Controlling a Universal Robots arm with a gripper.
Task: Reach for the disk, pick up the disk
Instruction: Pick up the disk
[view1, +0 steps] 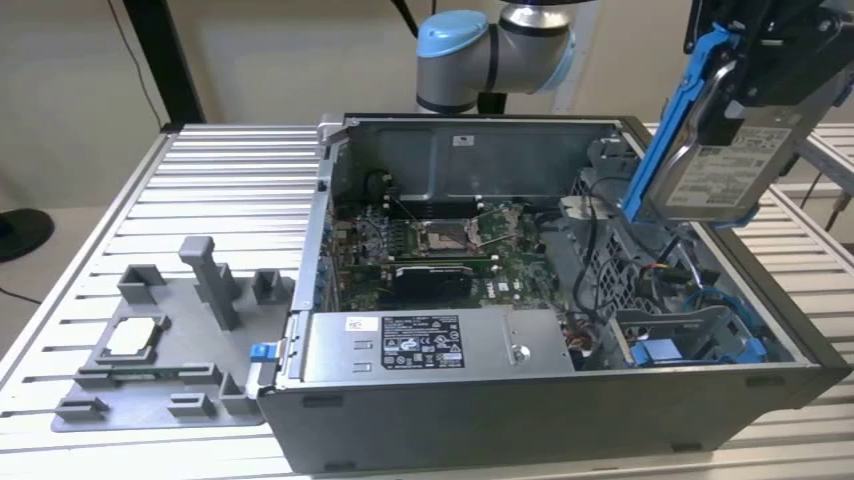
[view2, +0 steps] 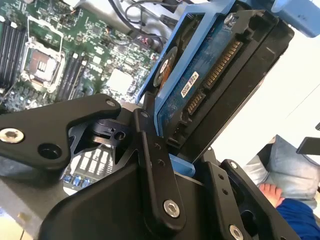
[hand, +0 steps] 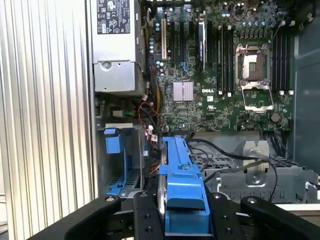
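Observation:
The disk (view1: 707, 170) hangs tilted, nearly on edge, in the air above the open computer case, on the exterior view's right. It is silver with a white label and bright blue side rails. My gripper (view1: 754, 85) is shut on its upper end. In the second wrist view the disk (view2: 210, 75) shows its blue circuit-board side and connector, and the gripper (view2: 180, 150) clamps it between black fingers (view2: 155, 165). The first wrist view looks down along the disk's blue rail (hand: 182, 185), which sits between the black fingers (hand: 145, 215).
The open case (view1: 320, 250) holds a motherboard (view1: 441, 240), a long grey box (view1: 427, 345) with a sticker and a blue drive bay (view1: 681, 345) below the disk. A grey fixture plate (view1: 80, 410) with a square chip (view1: 134, 335) lies at the exterior view's left. A person's blue sleeve (view2: 300, 215) is nearby.

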